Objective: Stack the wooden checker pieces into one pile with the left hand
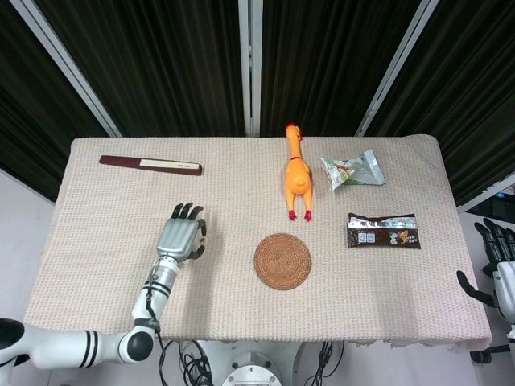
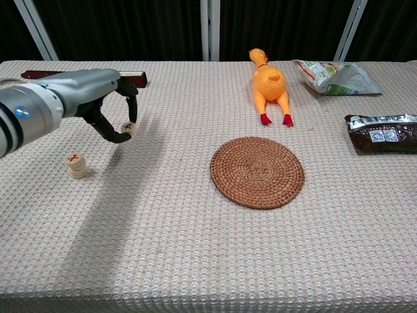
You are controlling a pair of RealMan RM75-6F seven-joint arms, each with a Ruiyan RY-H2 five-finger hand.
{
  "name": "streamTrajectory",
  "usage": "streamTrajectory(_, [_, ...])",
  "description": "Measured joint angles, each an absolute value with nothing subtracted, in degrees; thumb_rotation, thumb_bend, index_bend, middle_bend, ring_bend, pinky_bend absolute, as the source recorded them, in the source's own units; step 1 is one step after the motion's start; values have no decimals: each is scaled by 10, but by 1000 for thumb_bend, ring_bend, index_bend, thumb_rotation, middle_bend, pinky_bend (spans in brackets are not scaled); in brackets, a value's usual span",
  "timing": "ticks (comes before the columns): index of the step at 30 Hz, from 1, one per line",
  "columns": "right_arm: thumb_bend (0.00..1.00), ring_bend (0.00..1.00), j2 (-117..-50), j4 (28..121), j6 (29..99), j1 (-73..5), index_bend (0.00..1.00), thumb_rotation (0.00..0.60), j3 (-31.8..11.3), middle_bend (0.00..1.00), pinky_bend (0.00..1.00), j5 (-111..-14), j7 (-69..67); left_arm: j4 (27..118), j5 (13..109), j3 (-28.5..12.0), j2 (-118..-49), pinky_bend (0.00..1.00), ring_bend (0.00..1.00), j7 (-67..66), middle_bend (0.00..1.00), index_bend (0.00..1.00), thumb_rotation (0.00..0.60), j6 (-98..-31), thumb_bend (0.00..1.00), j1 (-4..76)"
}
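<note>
My left hand (image 2: 98, 104) hangs above the left part of the table and pinches a round wooden checker piece (image 2: 128, 128) with a black mark between thumb and a fingertip, lifted off the cloth. A short stack of wooden checker pieces (image 2: 76, 164) with a red X on top stands on the cloth, below and left of the hand. In the head view the left hand (image 1: 180, 236) hides the stack, and only a bit of the held piece (image 1: 203, 238) shows at its right edge. My right hand (image 1: 496, 265) hangs beside the table's right edge, fingers apart, holding nothing.
A round woven coaster (image 2: 257, 171) lies mid-table. A yellow rubber chicken (image 2: 269, 85) lies behind it, and a dark red flat stick (image 2: 85, 77) at the back left. A green snack bag (image 2: 335, 75) and a brown snack bar (image 2: 383, 132) lie at the right.
</note>
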State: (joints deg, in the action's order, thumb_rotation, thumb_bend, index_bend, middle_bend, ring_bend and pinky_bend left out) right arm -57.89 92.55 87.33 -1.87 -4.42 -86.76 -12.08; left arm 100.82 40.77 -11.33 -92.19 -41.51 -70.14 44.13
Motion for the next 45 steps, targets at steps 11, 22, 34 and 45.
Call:
streamTrajectory(11, [277,0,-588,929,871,-22,0,600,-40,0,0,-874,-101,1159,448,-40,-825,0,0,-428,120,504,600,-776,284,374])
streamTrajectory(22, [277,0,-591,931,870,-22,0,600,-37,0,0,-875,-89,1116,483,-23,-823,0,0,-385,120,503,600,-762,284,346])
streamTrajectory(34, [282,0,-588,930,870,-22,0,600,-40,0,0,-870,-96,1075,486,-31,-844,0,0,-368,120,498,600,-738,284,340])
streamTrajectory(45, [282,0,-588,930,872,-21,0,600,-41,0,0,-869,-98,1070,486,-34,-845,0,0,-367,120,480,600,-730,284,336])
